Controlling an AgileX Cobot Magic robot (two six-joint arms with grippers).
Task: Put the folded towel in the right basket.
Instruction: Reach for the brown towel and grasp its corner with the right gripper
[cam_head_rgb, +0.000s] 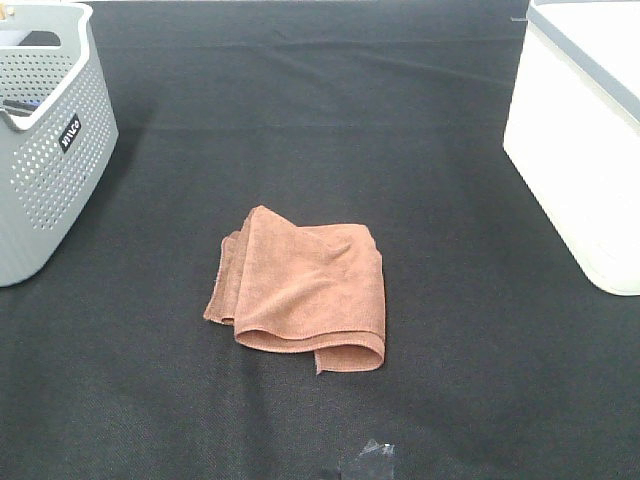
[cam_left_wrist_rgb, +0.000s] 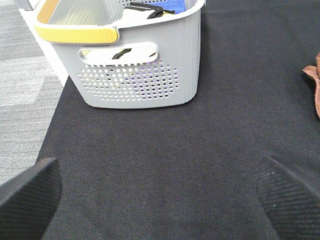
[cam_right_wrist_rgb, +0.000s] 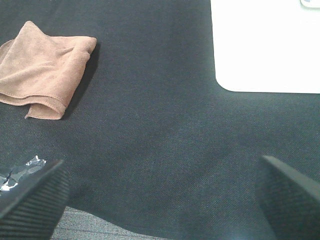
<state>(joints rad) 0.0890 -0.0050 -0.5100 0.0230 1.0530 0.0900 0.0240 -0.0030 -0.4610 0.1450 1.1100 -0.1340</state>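
Shiny scrap (cam_head_rgb: 372, 458), folded towel (cam_head_rgb: 300, 290) beyond, fold facing camera (nearly square)

The towel (cam_head_rgb: 300, 290) is brown napped cloth, matt. The table cover (cam_head_rgb: 300, 120) is black woven fabric, matt, fine-grained. The left basket (cam_head_rgb: 50, 170) is grey matt plastic, perforated, with a smooth yellow handle (cam_left_wrist_rgb: 75, 34). The right basket (cam_head_rgb: 570, 150) is smooth white plastic. The pads (cam_left_wrist_rgb: 30, 195) of the left gripper (cam_left_wrist_rgb: 160, 200) and right gripper (cam_right_wrist_rgb: 160, 200) look black, matt, finely ribbed.
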